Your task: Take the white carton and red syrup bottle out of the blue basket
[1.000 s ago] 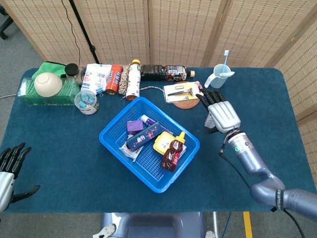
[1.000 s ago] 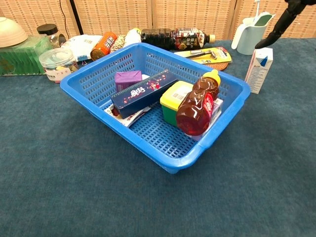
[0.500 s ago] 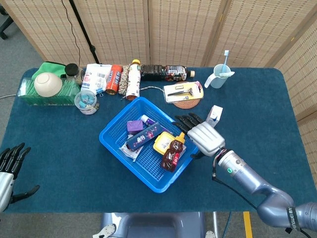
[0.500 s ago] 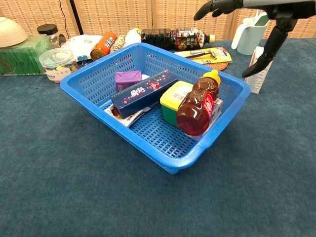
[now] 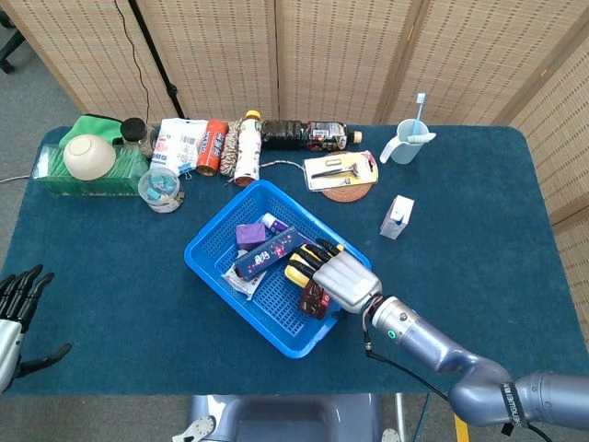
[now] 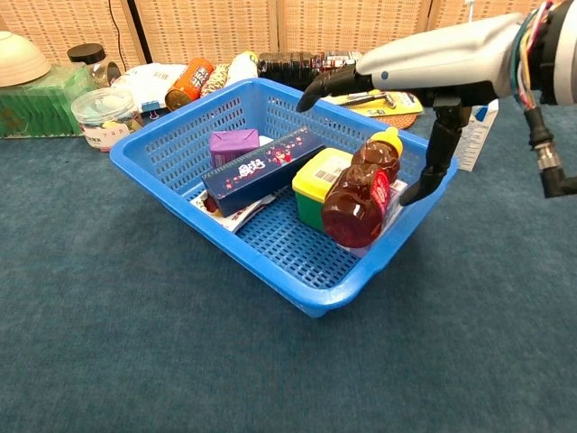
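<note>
The white carton stands upright on the table, right of the blue basket; in the chest view the carton shows partly behind my right arm. The red syrup bottle with its yellow cap lies in the basket's right corner. My right hand hovers just over the bottle and hides part of it. The right hand is empty, with its fingers spread and thumb pointing down. My left hand hangs open and empty at the table's near left edge.
Also in the basket are a yellow-lidded box, a long dark blue box and a purple box. Along the back stand bottles, a mug with a toothbrush, a razor pack and a green box with a bowl.
My right hand has swung from beside the white carton to over the basket and the syrup bottle. The carton stays standing on the table. The left hand has barely moved.
</note>
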